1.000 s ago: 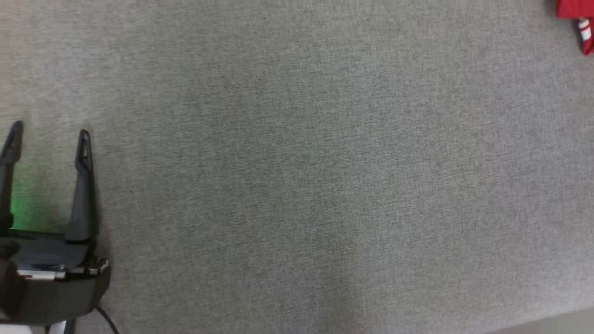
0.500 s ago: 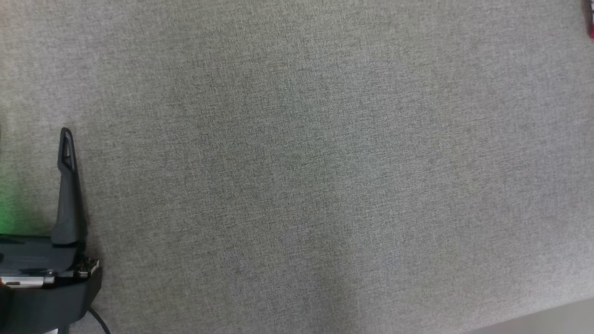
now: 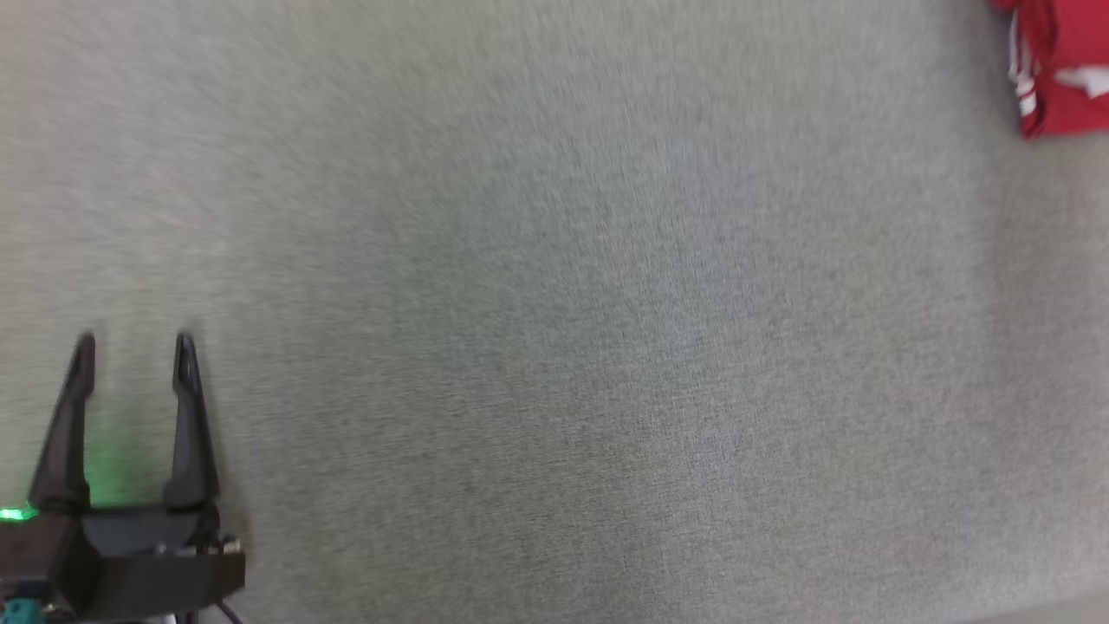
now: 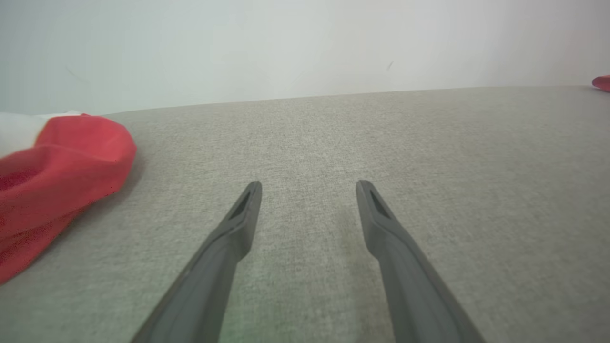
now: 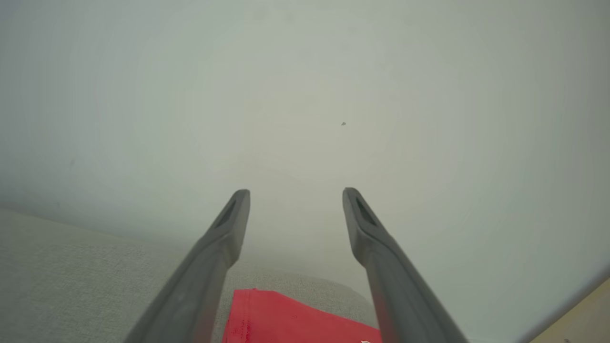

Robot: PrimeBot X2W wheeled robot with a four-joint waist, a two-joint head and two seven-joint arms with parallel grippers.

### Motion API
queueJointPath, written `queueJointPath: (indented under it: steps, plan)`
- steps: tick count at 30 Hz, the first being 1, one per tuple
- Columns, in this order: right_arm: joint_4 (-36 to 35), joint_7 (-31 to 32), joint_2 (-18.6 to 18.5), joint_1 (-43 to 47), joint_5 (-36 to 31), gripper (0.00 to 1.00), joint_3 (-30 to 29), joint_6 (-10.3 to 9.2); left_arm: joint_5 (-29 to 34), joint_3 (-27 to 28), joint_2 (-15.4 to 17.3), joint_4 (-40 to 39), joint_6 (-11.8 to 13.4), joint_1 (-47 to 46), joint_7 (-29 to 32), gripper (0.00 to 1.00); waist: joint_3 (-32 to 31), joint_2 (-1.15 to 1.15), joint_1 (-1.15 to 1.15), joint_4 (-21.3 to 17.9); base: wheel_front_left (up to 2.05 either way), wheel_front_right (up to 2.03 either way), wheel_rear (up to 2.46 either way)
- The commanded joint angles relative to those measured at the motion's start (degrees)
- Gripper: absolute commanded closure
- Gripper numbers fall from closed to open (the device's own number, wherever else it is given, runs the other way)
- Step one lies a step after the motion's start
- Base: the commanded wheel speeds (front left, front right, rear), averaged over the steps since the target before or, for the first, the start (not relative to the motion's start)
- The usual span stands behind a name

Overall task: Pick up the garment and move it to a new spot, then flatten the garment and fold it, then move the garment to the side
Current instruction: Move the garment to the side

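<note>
Left claw (image 3: 134,343) — two long, tapered dark fingers (image 3: 189,433) on a black housing (image 3: 147,572) — small green light (image 3: 12,515).

Left gripper (image 3: 132,348) sits at lower left of the head view, both dark fingers pointing up the view, spread wide, nothing between them. Right gripper (image 5: 295,194), seen in its own wrist view: fingers equally spread, gap empty, nothing gripped.

1. Garment (image 3: 1061,78): red, white stripes along one edge.
2. Table cover (image 3: 554,312): grey, fine woven fleck.
3. Left gripper (image 3: 134,342): black; green light (image 3: 12,515) at base.
4. Wall (image 4: 305,47): plain off-white.
</note>
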Motion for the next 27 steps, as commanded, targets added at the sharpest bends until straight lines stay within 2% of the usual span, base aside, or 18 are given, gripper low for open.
queueJointPath:
  steps: [1, 12, 20, 27]
  plan:
    - [-1.0, -0.3, 0.7, 2.9, 0.4, 0.0, -0.1, -0.15, -0.9, 0.2, -0.6, 1.1, 0.2, 1.5, -0.4, 0.0, -8.3, -0.01, -0.01, 4.2, 0.0, 0.0, 0.0]
    - [-7.2, -0.5, 6.3, 21.3, 3.1, 0.0, -2.4, -0.15, -1.7, 1.6, -3.3, 5.9, -0.5, 7.0, -0.7, 0.0, -19.7, -0.01, -0.01, 9.2, 0.0, 0.0, 0.0]
    - [-11.0, 0.2, 11.6, 30.5, 4.5, 0.0, -4.8, -0.15, -0.9, 1.3, -4.2, 7.1, -1.5, 9.2, -0.7, 0.0, -24.9, -0.01, -0.01, 10.1, 0.0, 0.0, 0.0]
    - [-17.5, 1.1, 15.9, 40.9, 3.3, 0.0, -7.8, -0.15, -0.6, 1.6, -4.6, 7.4, -2.0, 10.8, -0.7, 0.0, -27.8, -0.01, -0.01, 9.8, 0.0, 0.0, 0.0]
